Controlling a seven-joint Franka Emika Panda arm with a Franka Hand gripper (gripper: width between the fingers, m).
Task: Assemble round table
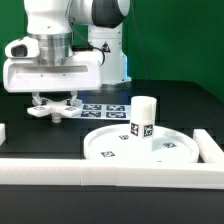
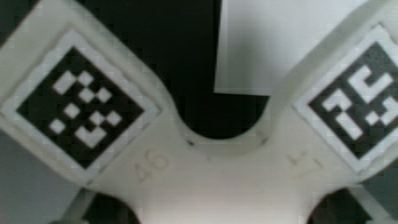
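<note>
The flat cross-shaped piece [image 1: 72,112] lies on the black table at the exterior view's left. My gripper [image 1: 55,104] is lowered straight onto it, a finger on either side, and looks shut on its middle. In the wrist view the cross-shaped piece [image 2: 214,165] fills the picture, two tagged arms spreading out; my fingertips do not show clearly there. The large rimmed round disc [image 1: 140,150] lies toward the exterior view's right. The short thick cylinder leg [image 1: 142,117] stands upright on the disc.
The marker board [image 1: 105,108] lies flat behind the disc, beside the gripper. White border rails run along the front [image 1: 110,173] and the exterior view's right [image 1: 206,148]. The arm's base [image 1: 108,55] stands at the back.
</note>
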